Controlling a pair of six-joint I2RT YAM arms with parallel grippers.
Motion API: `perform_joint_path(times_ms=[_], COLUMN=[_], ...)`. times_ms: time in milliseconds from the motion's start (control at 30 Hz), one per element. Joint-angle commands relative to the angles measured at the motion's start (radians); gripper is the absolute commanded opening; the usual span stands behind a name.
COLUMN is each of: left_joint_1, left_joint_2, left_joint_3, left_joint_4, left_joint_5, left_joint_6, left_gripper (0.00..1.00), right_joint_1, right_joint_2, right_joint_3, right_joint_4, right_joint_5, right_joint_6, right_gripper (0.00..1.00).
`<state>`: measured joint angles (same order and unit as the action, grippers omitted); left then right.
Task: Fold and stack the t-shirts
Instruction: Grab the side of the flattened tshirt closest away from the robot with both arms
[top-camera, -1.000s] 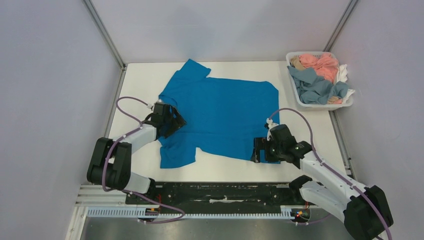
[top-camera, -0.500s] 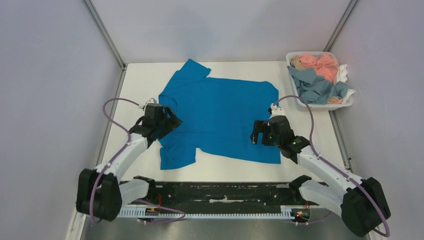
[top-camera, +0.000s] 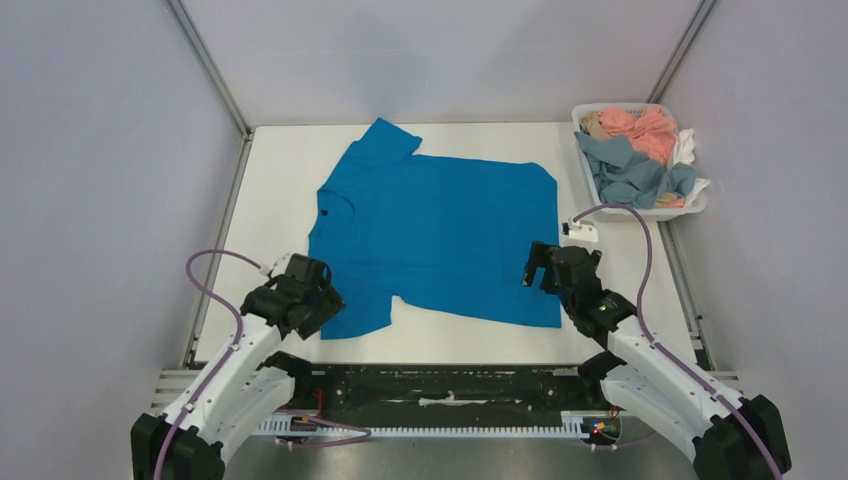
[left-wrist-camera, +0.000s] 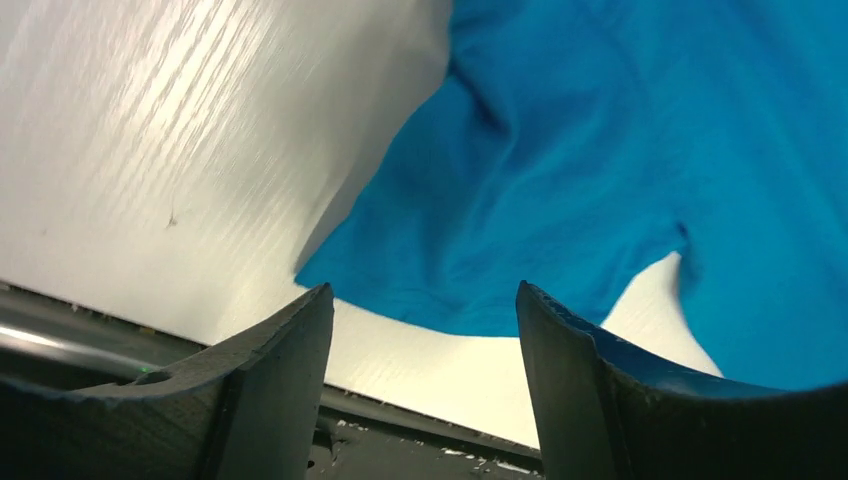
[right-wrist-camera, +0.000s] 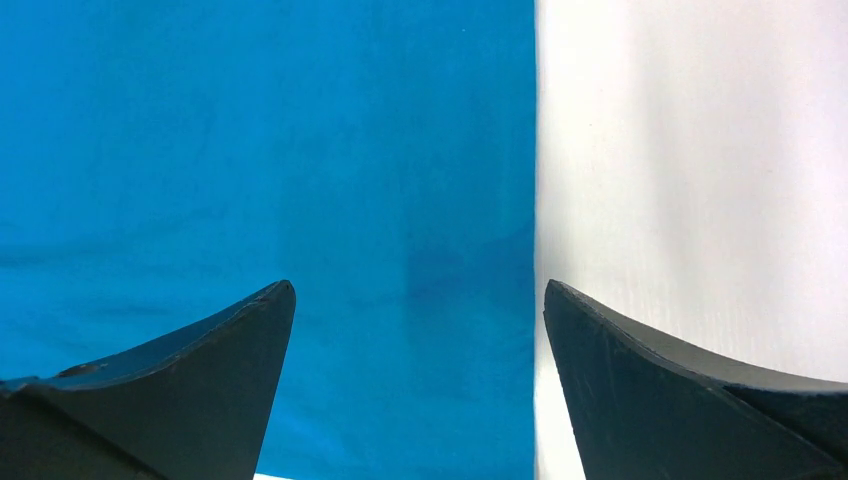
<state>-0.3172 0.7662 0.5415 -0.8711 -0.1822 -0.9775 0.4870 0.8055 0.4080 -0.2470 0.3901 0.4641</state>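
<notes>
A blue t-shirt lies spread flat on the white table, collar to the left and hem to the right. My left gripper is open and empty, low at the near-left sleeve. In the left wrist view the sleeve's corner lies just ahead of the jaws. My right gripper is open and empty above the shirt's right hem. In the right wrist view the hem edge runs between the fingers, closer to the right one.
A white basket with several pink, grey-blue and white garments stands at the back right. The table's near edge and the black rail lie just on the near side of the left gripper. Grey walls close in both sides.
My left gripper has drawn back from the shirt's collar side to the near sleeve. My right gripper has moved from the near-right hem corner farther along the hem. The shirt lies flatter at the collar.
</notes>
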Motion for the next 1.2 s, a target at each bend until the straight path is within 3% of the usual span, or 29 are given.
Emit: perform_joint_path(times_ms=[0,300,933,1067,1167], left_joint_1=[-0.037,-0.113,-0.180,-0.200,-0.210], left_joint_2=[0.025,0.167,0.328,0.357,0.360], left_joint_3=[-0.021,-0.070,-0.044,-0.034,-0.031], left_joint_4=[-0.064,0.006,0.223,0.228,0.228], left_joint_5=[-0.024,-0.034,-0.016,-0.034,-0.048], left_joint_6=[-0.121,-0.184,-0.212,-0.227,-0.228], left_gripper=[0.71,0.58,0.51,0.38,0.18], right_joint_1=[-0.001,-0.003,-0.050,-0.060,-0.064], right_joint_2=[-0.017,0.005,0.049,0.049,0.045], right_joint_3=[-0.005,0.004,0.057,0.054,0.051], right_joint_4=[-0.011,-0.029,-0.029,-0.029,-0.037], right_joint_5=[0.076,0.108,0.113,0.105,0.095], right_joint_6=[0.006,-0.006,-0.072,-0.072,-0.069], right_gripper=[0.98,0.98,0.98,0.98,0.98])
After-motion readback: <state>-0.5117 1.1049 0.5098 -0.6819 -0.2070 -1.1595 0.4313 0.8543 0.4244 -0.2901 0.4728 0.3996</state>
